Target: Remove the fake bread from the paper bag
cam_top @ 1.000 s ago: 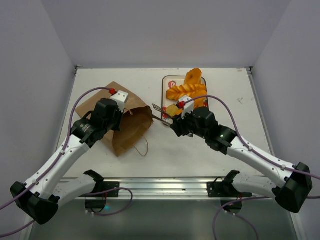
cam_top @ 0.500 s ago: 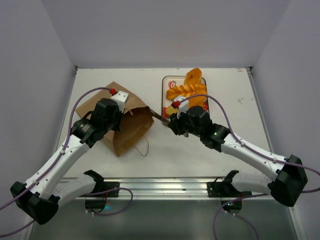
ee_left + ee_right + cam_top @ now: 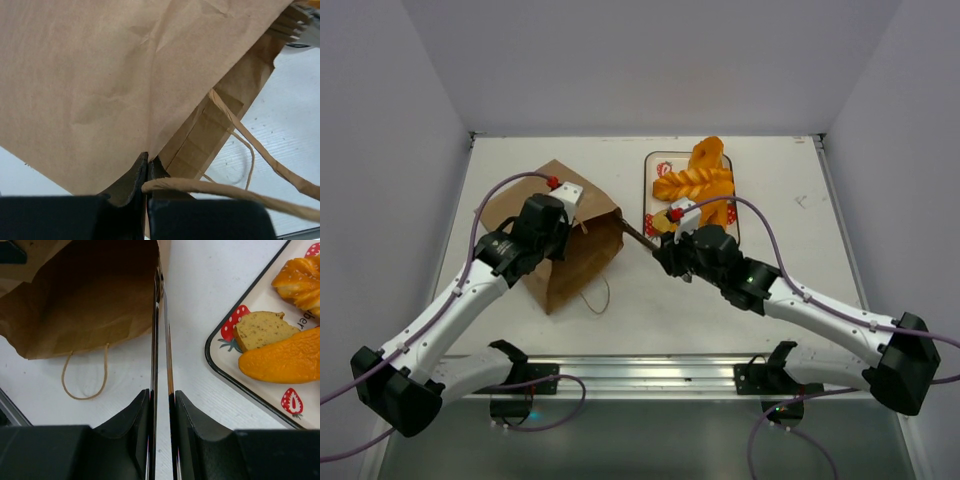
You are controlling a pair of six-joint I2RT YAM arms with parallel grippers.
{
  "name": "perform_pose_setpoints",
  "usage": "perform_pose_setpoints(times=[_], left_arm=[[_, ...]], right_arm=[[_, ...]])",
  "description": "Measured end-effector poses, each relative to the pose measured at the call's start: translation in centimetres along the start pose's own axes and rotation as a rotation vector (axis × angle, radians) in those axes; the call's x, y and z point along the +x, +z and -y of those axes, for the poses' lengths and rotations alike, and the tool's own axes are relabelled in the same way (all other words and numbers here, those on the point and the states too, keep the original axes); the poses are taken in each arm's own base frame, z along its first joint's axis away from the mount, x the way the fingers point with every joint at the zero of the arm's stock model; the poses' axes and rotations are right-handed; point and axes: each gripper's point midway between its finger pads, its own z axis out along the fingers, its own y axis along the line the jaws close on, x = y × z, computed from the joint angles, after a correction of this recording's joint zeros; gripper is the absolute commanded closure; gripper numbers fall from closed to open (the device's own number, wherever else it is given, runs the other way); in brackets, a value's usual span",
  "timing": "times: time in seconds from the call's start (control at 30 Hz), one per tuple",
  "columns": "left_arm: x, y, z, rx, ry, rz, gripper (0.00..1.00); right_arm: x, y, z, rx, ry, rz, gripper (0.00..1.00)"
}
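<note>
The left gripper [image 3: 146,172] is clenched on the upper edge of the paper bag [image 3: 95,75], which lies on its side with its mouth toward the right arm; a twisted paper handle [image 3: 215,190] crosses just in front of its fingers; the right gripper [image 3: 161,402] grasps metal tongs [image 3: 159,325], their tips nearly together at the bag's dark mouth; farther back, the fake bread [image 3: 698,182] lies outside the bag on the strawberry-print tray [image 3: 660,160]: a braided loaf, a smooth orange loaf, a paler piece.
</note>
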Motion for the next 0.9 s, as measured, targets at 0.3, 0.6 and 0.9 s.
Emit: perform_pose_setpoints(times=[0.3, 0.6, 0.9], left_arm=[[0.5, 0.6, -0.9, -0.063, 0.001, -0.030, 0.67], [0.5, 0.7, -2.5, -0.172, -0.006, -0.030, 0.47], [0.3, 0.5, -3.7, -0.243, -0.009, -0.028, 0.46]], right_arm=[[-0.3, -1.0, 0.0, 0.029, 0.030, 0.041, 0.98], [0.2, -1.2, -2.1, 0.010, 0.033, 0.043, 0.97], [2.8, 0.5, -2.9, 0.023, 0.011, -0.027, 0.96]])
